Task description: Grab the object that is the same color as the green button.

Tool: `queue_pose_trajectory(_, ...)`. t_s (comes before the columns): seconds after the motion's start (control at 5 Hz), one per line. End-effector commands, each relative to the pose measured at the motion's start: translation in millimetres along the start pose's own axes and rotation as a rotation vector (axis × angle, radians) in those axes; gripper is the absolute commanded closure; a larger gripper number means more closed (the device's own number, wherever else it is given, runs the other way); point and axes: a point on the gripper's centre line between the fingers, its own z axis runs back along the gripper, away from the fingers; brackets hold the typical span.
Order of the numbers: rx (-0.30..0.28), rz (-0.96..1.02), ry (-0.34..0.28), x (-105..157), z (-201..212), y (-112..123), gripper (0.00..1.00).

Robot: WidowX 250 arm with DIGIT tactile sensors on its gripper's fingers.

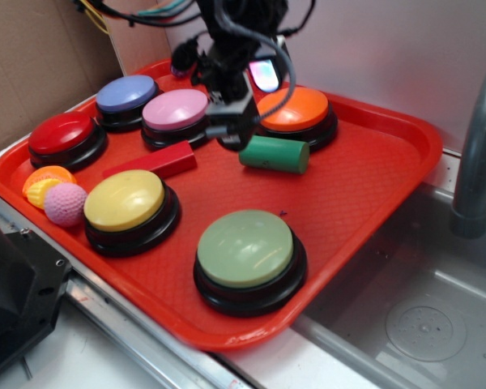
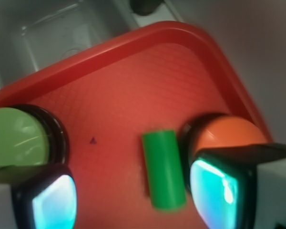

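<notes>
Pincer (image 1: 236,139) hanging over the back half of the red tray (image 1: 373,186), jaws spread wide and gripping nothing, pads (image 2: 55,200) glowing teal in the wrist view. Lying on its side just to the right of the fingertips in the exterior view, the green cylinder (image 1: 274,154), resting flat on the tray and untouched; from the wrist camera, sitting between the two pads but much nearer one of them (image 2: 214,193), close against the black base of the orange button (image 1: 295,110). Green button (image 1: 246,248) well apart at the front of the tray, toward the near edge. Red block (image 1: 152,161) just left of the fingers, lying between the pink button (image 1: 175,109) and the yellow button (image 1: 125,199). Farther left, blue button (image 1: 126,93) and red button (image 1: 61,133) along the back-left edge, plus a pink crocheted ball (image 1: 65,203) and a small orange-and-yellow toy (image 1: 43,183) at the left rim. Tray perched over the corner of a grey metal sink (image 1: 421,316), grey faucet pipe (image 1: 479,154) at right, pale wall behind, brown cardboard (image 1: 40,57) at the upper left.
</notes>
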Motion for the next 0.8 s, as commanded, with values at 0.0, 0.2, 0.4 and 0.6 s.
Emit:
queue_pose_trajectory(0.0, -0.019, -0.147, -0.077, 3.5, -18.1, 3.2, 0.0)
queue_pose_trajectory(0.2, -0.022, -0.225, -0.108, 9.9, -30.4, 5.7, 0.0)
queue_pose_trajectory(0.4, -0.016, -0.299, -0.111, 14.7, -38.6, 6.8, 0.0)
queue_pose_trajectory(0.6, 0.0, -0.368, -0.148, 19.5, -41.0, 7.7, 0.0)
